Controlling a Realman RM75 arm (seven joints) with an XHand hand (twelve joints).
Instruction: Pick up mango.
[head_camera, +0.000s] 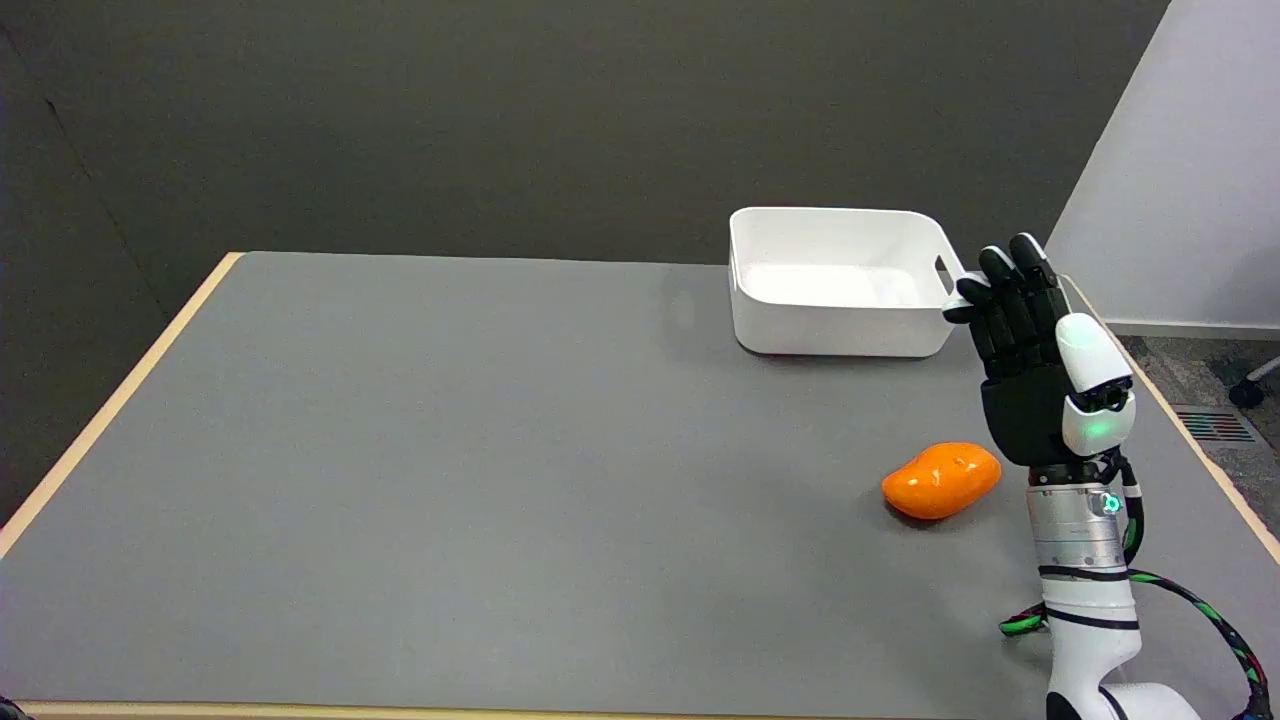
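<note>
Here: mango (941, 481) on table (480, 450), untouched.
Robot hand (1035, 350) upright just right of it, fingers extended, holding nothing.

Right arm (1090, 640) cut off at bottom edge. Right hand (1040, 350) overlaps bin (835, 280) near corner and handle slot. Table (400, 480) near corners cropped.

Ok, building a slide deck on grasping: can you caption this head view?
Right hand open beside the orange mango on the grey table, white bin behind.
</note>
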